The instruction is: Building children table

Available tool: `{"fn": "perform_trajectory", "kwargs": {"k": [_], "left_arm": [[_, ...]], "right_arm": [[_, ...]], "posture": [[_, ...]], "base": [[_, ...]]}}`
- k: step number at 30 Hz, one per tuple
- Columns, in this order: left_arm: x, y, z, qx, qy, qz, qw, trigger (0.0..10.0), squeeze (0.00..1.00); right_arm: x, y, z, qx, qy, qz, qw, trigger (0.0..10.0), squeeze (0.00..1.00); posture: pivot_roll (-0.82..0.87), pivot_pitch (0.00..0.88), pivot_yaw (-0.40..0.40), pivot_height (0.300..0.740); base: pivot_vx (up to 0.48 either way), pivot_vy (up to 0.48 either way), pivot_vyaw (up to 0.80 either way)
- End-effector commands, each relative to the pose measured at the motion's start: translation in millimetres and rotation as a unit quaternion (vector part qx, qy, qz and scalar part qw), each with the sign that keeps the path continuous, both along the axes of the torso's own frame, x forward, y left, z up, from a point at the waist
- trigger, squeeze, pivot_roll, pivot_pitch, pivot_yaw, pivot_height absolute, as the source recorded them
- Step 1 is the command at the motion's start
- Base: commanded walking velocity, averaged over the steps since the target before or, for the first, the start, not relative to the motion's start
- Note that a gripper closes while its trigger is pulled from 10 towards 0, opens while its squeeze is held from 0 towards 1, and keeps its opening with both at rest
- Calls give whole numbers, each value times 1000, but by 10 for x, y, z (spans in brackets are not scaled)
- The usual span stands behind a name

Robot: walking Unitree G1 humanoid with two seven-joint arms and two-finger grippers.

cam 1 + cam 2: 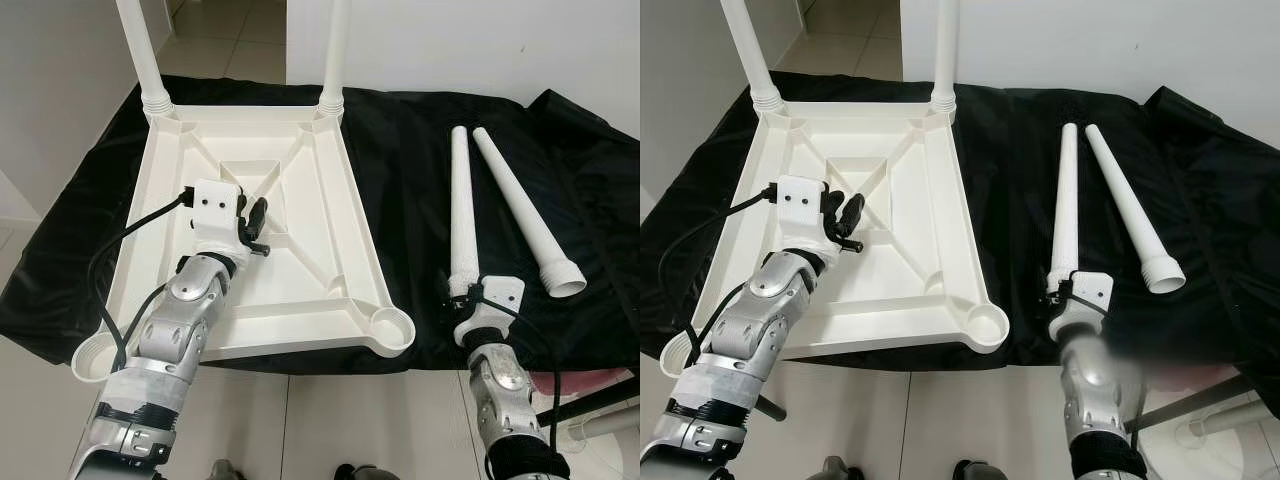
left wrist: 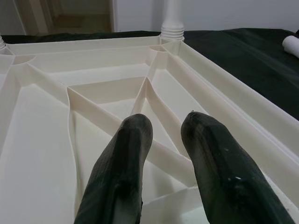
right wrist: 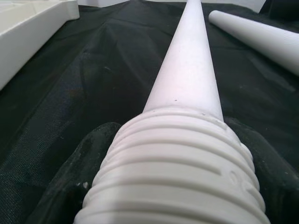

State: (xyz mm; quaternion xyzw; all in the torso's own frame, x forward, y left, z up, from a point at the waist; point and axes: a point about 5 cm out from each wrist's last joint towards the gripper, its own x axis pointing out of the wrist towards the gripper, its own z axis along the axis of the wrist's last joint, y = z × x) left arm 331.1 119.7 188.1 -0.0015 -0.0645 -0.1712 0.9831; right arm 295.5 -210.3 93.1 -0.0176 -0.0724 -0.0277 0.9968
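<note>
So here's the setup: the white plastic children's tabletop [image 1: 300,200] is lying upside down on a black cloth [image 1: 400,160] that covers the work surface, ribbed underside facing up. Two white tapered plastic legs [image 1: 335,50] are already standing in the two far corner sockets. The near right corner socket [image 1: 390,328] is open, just a round cup.

My left gripper [image 1: 255,222] is hovering over the middle of the upturned top, near the recessed rectangular panel. In the left wrist view my two black fingers [image 2: 126,154] are spread a bit apart with nothing between them, just the diagonal ribs of the tabletop below.

My right gripper [image 3: 177,186] is over on the cloth, to the right of the tabletop and clear of it. It's got the ridged, threaded end of a loose white tapered leg [image 1: 461,200] sitting right between the jaws, one black finger [image 3: 79,172] on each side of the ridges, pinching it. The leg lies flat on the cloth, its narrow end pointing away from me.

A second loose white leg [image 1: 520,205] lies just to the right of it, angled outward, wide end toward me.
</note>
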Motion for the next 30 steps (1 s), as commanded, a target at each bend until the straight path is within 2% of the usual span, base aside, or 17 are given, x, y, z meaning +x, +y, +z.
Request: {"fn": "perform_trajectory", "kwargs": {"k": [1, 9, 12, 17, 23, 25, 30], "left_arm": [[-30, -75, -54, 20, 7, -71, 997, 10000, 0], [8, -44, -28, 32, 3, -64, 997, 10000, 0], [5, -66, -27, 34, 7, -84, 996, 10000, 0], [-13, -91, -28, 38, 8, -100, 994, 10000, 0], [-18, -104, -42, 44, 10, -110, 993, 10000, 0], [-14, -113, -22, 45, 6, -117, 992, 10000, 0], [-17, -120, -23, 47, 5, -120, 992, 10000, 0]], "right_arm": [[5, 7, -27, 3, 8, -6, 1000, 10000, 0], [50, 33, 210, -4, -43, -2, 999, 10000, 0], [34, 82, 376, -9, -81, 4, 997, 10000, 0], [-2, 168, 489, -18, -111, 10, 994, 10000, 0], [-21, 213, 531, -14, -118, 12, 993, 10000, 0], [-46, 280, 592, -27, -129, 23, 991, 10000, 0], [-52, 307, 616, -32, -134, 28, 990, 10000, 0]], "posture": [[-14, 116, -31, 740], [-33, 127, -37, 740], [-30, 132, -26, 740], [-23, 137, -19, 740], [-15, 135, -18, 740], [-5, 127, -28, 740], [-3, 114, -29, 740]], "base": [[0, 0, 0], [0, 0, 0], [0, 0, 0], [0, 0, 0], [0, 0, 0], [0, 0, 0], [0, 0, 0]]}}
